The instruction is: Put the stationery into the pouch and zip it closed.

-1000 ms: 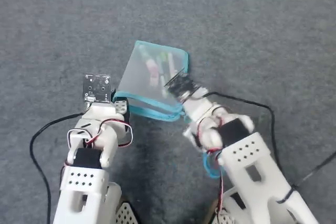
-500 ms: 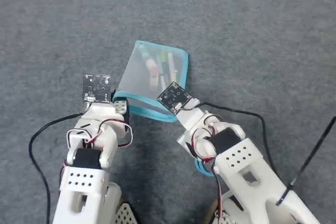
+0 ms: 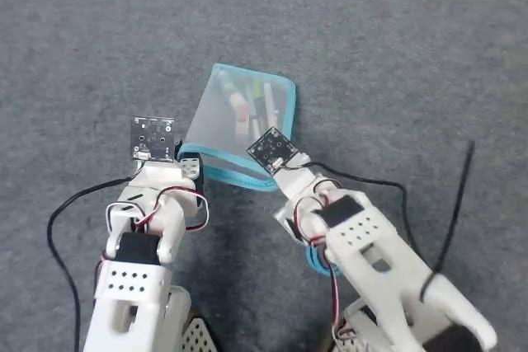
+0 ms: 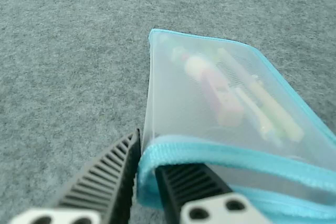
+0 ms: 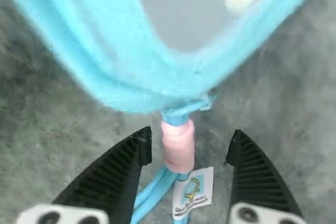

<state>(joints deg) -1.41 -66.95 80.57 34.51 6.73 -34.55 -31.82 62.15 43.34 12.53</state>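
Observation:
The translucent pouch (image 3: 239, 121) with a teal zip edge lies mid-table, and several pens and other stationery (image 3: 252, 105) show through it. My left gripper (image 4: 147, 153) is shut on the near corner of the pouch's (image 4: 220, 103) teal edge; in the high view the left gripper (image 3: 191, 164) is at the pouch's lower left corner. My right gripper (image 5: 190, 137) is open at the pouch's other near corner. The pink zipper pull (image 5: 177, 145) hangs between its fingers, apart from both, with a blue cord and a white tag (image 5: 193, 192) below it.
Grey carpet-like table cover (image 3: 412, 63) lies all around the pouch. A black cable (image 3: 454, 204) arcs up beside the right arm. A pale wall strip runs along the far edge.
The right arm has come down a little at the pouch's lower right corner. Its cable has swung up. The left arm and the pouch have kept still.

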